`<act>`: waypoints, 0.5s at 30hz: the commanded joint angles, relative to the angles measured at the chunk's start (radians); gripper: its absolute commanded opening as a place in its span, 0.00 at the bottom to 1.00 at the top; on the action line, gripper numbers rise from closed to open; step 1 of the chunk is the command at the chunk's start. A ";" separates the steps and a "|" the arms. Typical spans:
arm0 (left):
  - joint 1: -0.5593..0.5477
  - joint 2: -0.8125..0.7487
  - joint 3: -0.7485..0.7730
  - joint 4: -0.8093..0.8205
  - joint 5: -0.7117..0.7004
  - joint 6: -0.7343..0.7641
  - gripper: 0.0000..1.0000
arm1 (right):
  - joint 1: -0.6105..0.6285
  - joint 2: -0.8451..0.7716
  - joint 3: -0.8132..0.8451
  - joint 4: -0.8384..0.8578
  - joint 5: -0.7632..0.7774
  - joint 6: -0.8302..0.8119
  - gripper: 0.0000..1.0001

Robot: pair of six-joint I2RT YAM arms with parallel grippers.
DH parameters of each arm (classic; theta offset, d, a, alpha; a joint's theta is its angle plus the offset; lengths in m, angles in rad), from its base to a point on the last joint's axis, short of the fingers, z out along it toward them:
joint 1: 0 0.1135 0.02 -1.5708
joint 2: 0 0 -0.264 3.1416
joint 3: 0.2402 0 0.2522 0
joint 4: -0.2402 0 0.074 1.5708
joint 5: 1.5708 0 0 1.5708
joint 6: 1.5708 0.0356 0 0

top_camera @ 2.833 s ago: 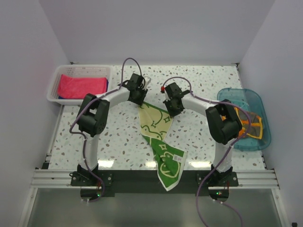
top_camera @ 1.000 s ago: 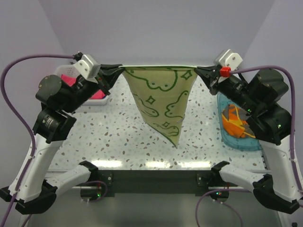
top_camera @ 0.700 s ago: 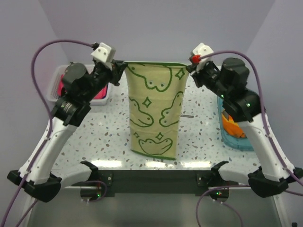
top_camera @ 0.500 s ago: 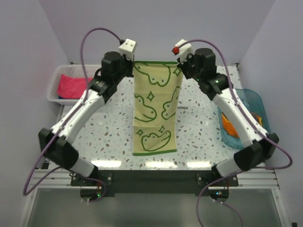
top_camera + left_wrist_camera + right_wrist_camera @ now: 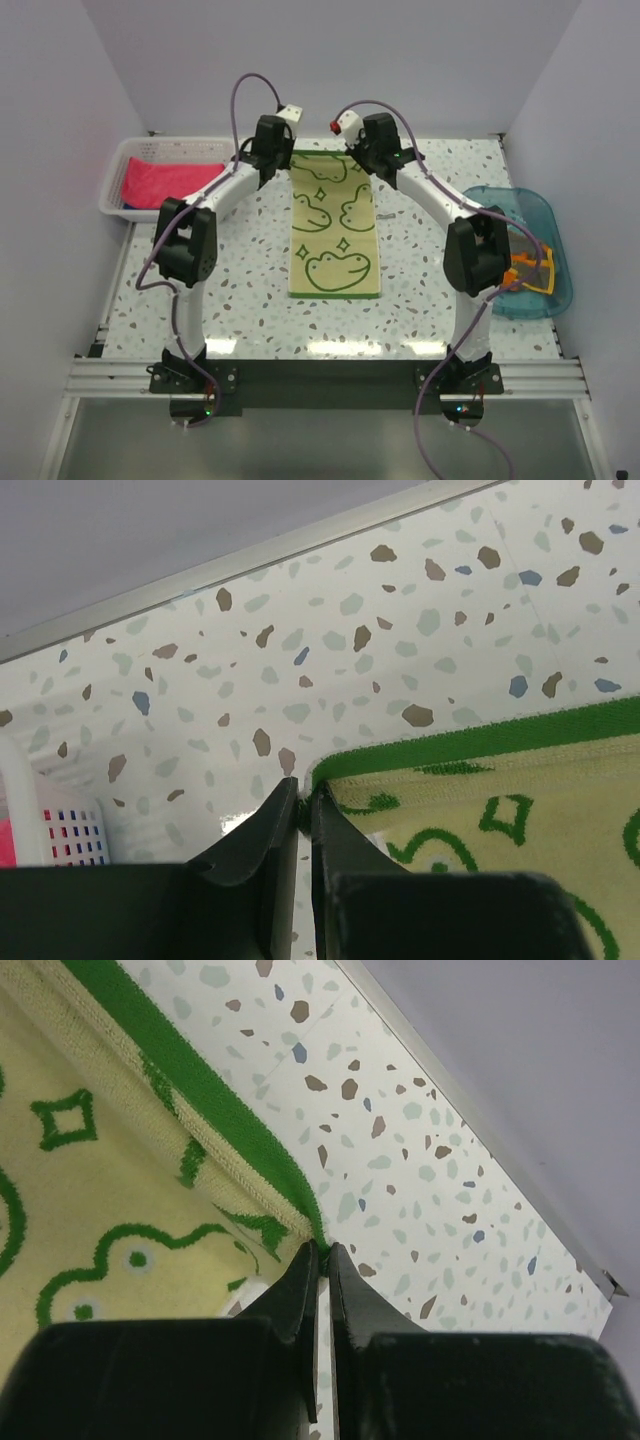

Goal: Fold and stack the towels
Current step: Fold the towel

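Observation:
A yellow towel with green pattern and green edge (image 5: 333, 224) lies with its near part on the middle of the table, its far edge held up by both arms. My left gripper (image 5: 287, 157) is shut on the towel's far left corner (image 5: 318, 779), seen pinched between its black fingers (image 5: 302, 802). At the far right corner (image 5: 312, 1228) my right gripper (image 5: 358, 154) is shut on the green edge, the cloth caught between its tips (image 5: 320, 1253). A pink towel (image 5: 165, 182) lies in the white basket. An orange and dark towel (image 5: 528, 268) sits in the blue tub.
The white slotted basket (image 5: 118, 168) stands at the far left, its wall also showing in the left wrist view (image 5: 40, 815). The clear blue tub (image 5: 545, 215) sits at the right edge. The back wall runs close behind both grippers.
Both arms swung the hanging towel forward and down, then laid its near part on the table. The grippers are now up above the table at the far edge, still holding the corners.

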 commanded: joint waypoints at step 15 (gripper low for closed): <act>0.036 -0.405 -0.400 -0.032 0.264 -0.153 0.00 | -0.046 -0.250 -0.237 -0.261 -0.079 0.156 0.00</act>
